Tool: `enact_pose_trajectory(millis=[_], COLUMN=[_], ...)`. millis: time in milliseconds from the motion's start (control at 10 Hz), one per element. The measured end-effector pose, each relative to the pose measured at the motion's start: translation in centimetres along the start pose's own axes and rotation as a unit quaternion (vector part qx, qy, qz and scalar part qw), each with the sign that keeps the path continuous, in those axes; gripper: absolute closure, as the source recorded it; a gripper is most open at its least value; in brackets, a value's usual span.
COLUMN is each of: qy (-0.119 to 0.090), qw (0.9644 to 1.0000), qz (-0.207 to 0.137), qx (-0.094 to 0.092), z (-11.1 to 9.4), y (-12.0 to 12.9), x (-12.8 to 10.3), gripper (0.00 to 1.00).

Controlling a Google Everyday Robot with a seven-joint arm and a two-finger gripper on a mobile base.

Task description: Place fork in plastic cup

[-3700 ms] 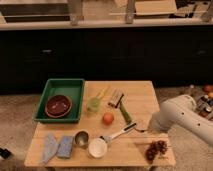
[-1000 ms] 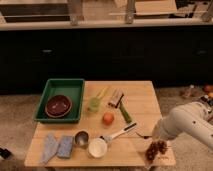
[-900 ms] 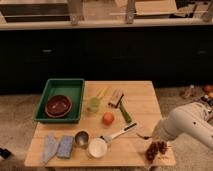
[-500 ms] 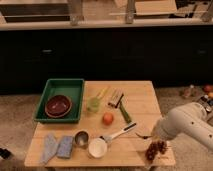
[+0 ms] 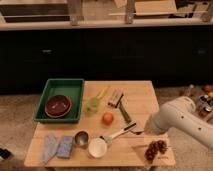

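**Arm at the table's right edge, fork in its grip**

The gripper (image 5: pixel 148 131) sits low over the right side of the wooden table (image 5: pixel 142 95), at the end of the white arm (image 5: pixel 186 120) that reaches in from the right. It is pressed together.

It holds the fork (image 5: pixel 138 133), thin and clear of the wood, next to the tip of a white-handled utensil (image 5: pixel 118 134). That utensil runs down-left to a white cup (image 5: pixel 97 147), with a metal cup (image 5: pixel 81 138) beside it.

Below the gripper is a bunch of dark grapes (image 5: pixel 155 148).

Further left, an orange fruit (image 5: pixel 108 118). The plastic cup (image 5: pixel 93 104) stands upright, well apart from the fork, beside a green tray (image 5: pixel 48 100) holding a dark red bowl (image 5: pixel 58 105).
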Motion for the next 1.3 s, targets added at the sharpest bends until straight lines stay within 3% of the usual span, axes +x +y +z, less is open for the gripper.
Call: enact_pose_trajectory(millis=[500,1300], qy=[-0.028,-0.074], qw=[0.9978,0.99], qz=[-0.056,-0.115], qx=[0.018,0.033], z=[0.4,0.8], y=[-6.3,-11.1], x=[-6.0,-13.1], gripper=[1.0,1.0])
